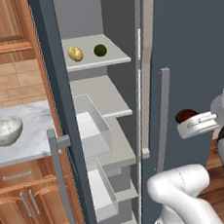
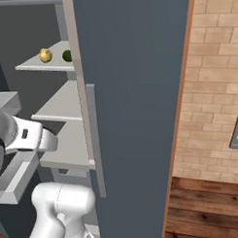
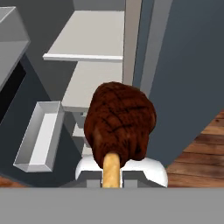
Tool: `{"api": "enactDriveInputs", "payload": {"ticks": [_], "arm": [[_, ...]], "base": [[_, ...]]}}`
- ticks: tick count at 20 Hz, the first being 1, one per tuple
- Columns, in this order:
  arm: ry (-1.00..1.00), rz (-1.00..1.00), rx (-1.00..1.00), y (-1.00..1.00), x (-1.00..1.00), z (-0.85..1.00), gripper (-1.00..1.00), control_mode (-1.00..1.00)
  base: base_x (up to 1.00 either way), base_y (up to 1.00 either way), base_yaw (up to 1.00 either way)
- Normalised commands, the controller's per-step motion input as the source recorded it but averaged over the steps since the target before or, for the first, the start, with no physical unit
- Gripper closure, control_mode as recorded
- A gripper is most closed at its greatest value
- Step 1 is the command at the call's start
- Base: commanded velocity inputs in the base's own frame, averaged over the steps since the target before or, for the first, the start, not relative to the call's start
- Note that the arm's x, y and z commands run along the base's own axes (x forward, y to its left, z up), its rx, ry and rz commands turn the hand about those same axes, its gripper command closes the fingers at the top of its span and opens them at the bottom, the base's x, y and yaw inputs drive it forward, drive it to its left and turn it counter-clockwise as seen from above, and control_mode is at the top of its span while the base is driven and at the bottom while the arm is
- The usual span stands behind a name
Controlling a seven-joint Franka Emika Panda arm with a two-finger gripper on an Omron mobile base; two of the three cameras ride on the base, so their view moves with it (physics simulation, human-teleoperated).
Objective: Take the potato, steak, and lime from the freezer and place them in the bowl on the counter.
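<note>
My gripper (image 3: 111,177) is shut on the steak (image 3: 120,124), a dark brown-red piece with a tan bone end that stands up in front of the hand camera. From the left base camera, the steak (image 1: 185,115) and gripper (image 1: 189,121) hang in front of the freezer's closed right door (image 1: 186,52), outside the shelves. The potato (image 1: 75,53) and the lime (image 1: 100,50) lie side by side on the freezer's upper shelf, potato (image 2: 46,55) left of lime (image 2: 67,55). The silvery bowl (image 1: 4,130) stands on the marble counter (image 1: 35,134) to the left.
The freezer's left door edge with its bar handle (image 1: 62,183) stands between the shelves and the counter. White bins (image 1: 94,130) stick out from the inside of the open left door, one bin (image 3: 39,135) below the hand. Wooden floor (image 2: 207,210) and a brick wall (image 2: 212,88) lie to the right.
</note>
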Motion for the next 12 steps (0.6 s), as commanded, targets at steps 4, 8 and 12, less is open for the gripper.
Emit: {"api": "enactDriveInputs", "payload": {"ticks": [4, 8, 12], "arm": [[0.04, -0.10, -0.04, -0.21, -0.04, 0.23, 1.00, -1.00], [0.10, -0.02, 0.00, -0.18, 0.03, 0.28, 1.00, -1.00], [0.05, 0.00, 0.00, -0.31, 0.00, 0.04, 1.00, -1.00]], "base": [[0.00, 0.00, 0.00], [0.00, 0.00, 0.00], [0.00, 0.00, 0.00]]}}
